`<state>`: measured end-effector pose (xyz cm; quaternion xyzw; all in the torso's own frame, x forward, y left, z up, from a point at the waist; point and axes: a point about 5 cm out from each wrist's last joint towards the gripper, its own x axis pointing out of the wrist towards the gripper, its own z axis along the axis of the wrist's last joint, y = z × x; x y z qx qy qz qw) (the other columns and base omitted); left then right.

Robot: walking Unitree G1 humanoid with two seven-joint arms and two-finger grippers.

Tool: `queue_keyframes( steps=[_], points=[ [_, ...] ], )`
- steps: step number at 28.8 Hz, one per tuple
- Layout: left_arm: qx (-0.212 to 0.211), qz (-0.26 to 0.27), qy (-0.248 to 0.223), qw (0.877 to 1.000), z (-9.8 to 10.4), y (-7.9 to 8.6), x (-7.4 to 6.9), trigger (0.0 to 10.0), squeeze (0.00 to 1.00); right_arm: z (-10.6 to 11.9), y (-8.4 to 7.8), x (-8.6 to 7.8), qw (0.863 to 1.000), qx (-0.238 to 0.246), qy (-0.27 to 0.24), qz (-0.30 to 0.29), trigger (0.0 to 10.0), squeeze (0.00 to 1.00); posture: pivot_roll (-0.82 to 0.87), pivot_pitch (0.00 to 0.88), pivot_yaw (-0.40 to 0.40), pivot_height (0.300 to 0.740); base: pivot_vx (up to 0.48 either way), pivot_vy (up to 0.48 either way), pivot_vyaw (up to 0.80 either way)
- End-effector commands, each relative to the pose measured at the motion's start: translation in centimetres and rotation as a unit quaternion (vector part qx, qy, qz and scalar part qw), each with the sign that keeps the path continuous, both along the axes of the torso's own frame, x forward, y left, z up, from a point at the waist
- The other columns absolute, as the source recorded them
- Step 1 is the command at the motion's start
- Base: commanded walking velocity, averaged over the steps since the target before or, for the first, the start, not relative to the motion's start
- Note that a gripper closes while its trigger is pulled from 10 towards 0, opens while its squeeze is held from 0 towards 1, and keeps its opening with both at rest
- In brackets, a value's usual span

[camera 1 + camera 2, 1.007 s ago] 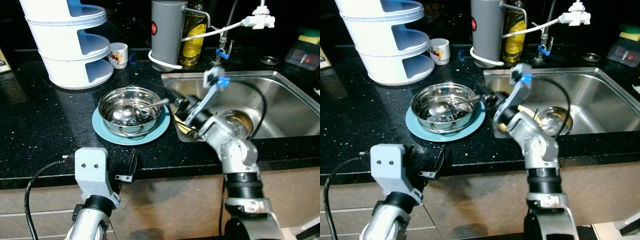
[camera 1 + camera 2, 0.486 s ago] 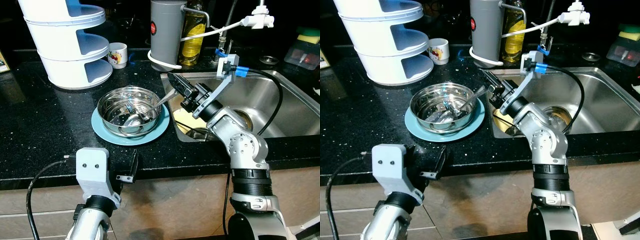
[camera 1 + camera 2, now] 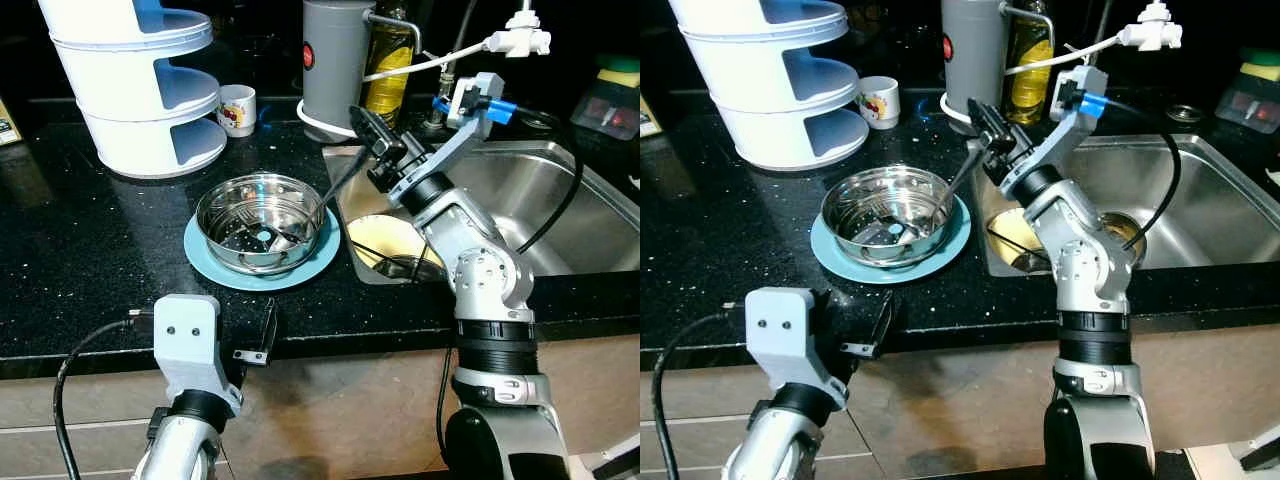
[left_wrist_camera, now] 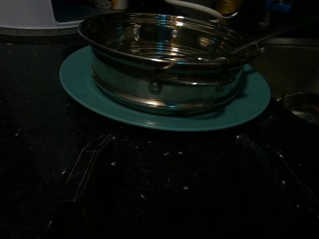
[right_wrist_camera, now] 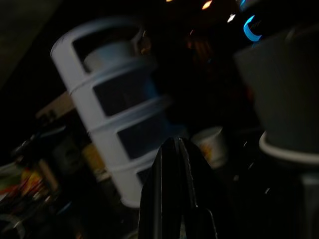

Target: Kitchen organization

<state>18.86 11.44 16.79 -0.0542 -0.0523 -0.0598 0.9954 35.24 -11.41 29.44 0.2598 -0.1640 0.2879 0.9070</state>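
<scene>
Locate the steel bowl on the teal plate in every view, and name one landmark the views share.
Left eye view: steel bowl left of centre, on the teal plate.
Right eye view: same bowl left of centre, a utensil handle leaning out toward the right gripper.
Left wrist view: bowl in the upper half, seen from the side.
Right wrist view: not in it.
Shared landmark: the white tiered rack, also at.

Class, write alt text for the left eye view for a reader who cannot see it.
The right gripper holds a ladle slanting up out of a steel bowl on a teal plate, beside the sink. The left gripper rests at the black counter's front edge.
</scene>
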Motion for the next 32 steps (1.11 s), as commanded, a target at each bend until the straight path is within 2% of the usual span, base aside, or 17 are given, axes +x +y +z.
queue_keyframes(
  steps=[1, 11, 12, 13, 14, 15, 16, 19, 20, 22, 29, 32],
  points=[
    [0.008, -0.004, 0.004, 1.000, -0.1, -0.1, 0.0, 10.0, 0.00, 0.2, -0.1, 0.3, 1.000, 0.003, 0.001, -0.018, 0.0, 0.00, 0.08, 0.000, -0.037, 0.740, 0.000, 0.000, 0.00],
    [0.021, -0.012, -0.012, 1.000, 0.4, -0.5, 0.2, 10.0, 0.00, 1.0, 0.3, 0.5, 1.000, 0.015, -0.004, -0.011, 0.0, 0.00, 0.08, 0.000, -0.038, 0.740, 0.000, 0.000, 0.00],
    [0.021, -0.012, -0.013, 1.000, 0.4, -0.5, 0.3, 10.0, 0.00, 0.9, 0.7, 0.4, 1.000, 0.003, -0.001, 0.007, 0.0, 0.00, 0.08, 0.000, -0.038, 0.740, 0.000, 0.000, 0.00],
    [0.021, -0.013, -0.013, 1.000, 0.4, -0.5, 0.3, 10.0, 0.00, 0.3, 1.6, 0.3, 0.999, -0.036, 0.011, 0.028, 0.0, 0.00, 0.08, 0.000, -0.039, 0.740, 0.000, 0.000, 0.00],
    [0.021, -0.013, -0.013, 1.000, 0.4, -0.5, 0.3, 10.0, 0.00, -0.7, 2.3, 0.5, 0.995, -0.095, 0.032, 0.023, 5.5, 0.00, 0.08, 0.000, -0.039, 0.740, 0.000, 0.000, 0.00],
    [0.021, -0.013, -0.013, 1.000, 0.4, -0.5, 0.3, 10.0, 0.00, -1.4, 2.6, 0.6, 0.989, -0.136, 0.046, 0.014, 5.5, 0.00, 0.08, 0.000, -0.038, 0.740, 0.000, 0.000, 0.00],
    [0.021, -0.013, -0.013, 1.000, 0.4, -0.5, 0.3, 10.0, 0.00, -2.2, 2.9, 0.8, 0.983, -0.171, 0.063, 0.010, 10.0, 0.00, 0.08, 0.000, -0.038, 0.740, 0.000, 0.000, 0.00],
    [0.022, -0.013, -0.012, 1.000, 0.4, -0.5, 0.4, 10.0, 0.00, -3.0, 3.1, 1.0, 0.977, -0.200, 0.072, 0.004, 10.0, 0.00, 0.08, 0.000, -0.039, 0.740, 0.000, 0.000, 0.00],
    [0.022, -0.014, -0.012, 1.000, 0.4, -0.5, 0.4, 10.0, 0.00, -3.5, 3.2, 1.1, 0.974, -0.212, 0.082, -0.003, 10.0, 1.00, 0.08, 0.000, -0.039, 0.740, 0.000, 0.000, 0.00],
    [0.022, -0.014, -0.012, 1.000, 0.4, -0.5, 0.4, 10.0, 0.00, -3.8, 3.2, 1.2, 0.972, -0.218, 0.088, -0.009, 10.0, 1.00, 0.08, 0.000, -0.040, 0.740, 0.000, 0.000, 0.00],
    [0.023, -0.015, -0.013, 1.000, 0.4, -0.6, 0.4, 10.0, 0.00, -5.1, 3.8, 1.5, 0.973, -0.188, 0.134, -0.005, 10.0, 1.00, 0.08, 0.000, -0.042, 0.740, 0.000, 0.000, 0.00],
    [0.023, -0.014, -0.013, 1.000, 0.4, -0.5, 0.4, 10.0, 0.00, -5.4, 3.6, 2.0, 0.972, -0.179, 0.153, -0.021, 10.0, 1.00, 0.09, 0.000, -0.049, 0.740, 0.000, 0.000, 0.00]
  ],
)
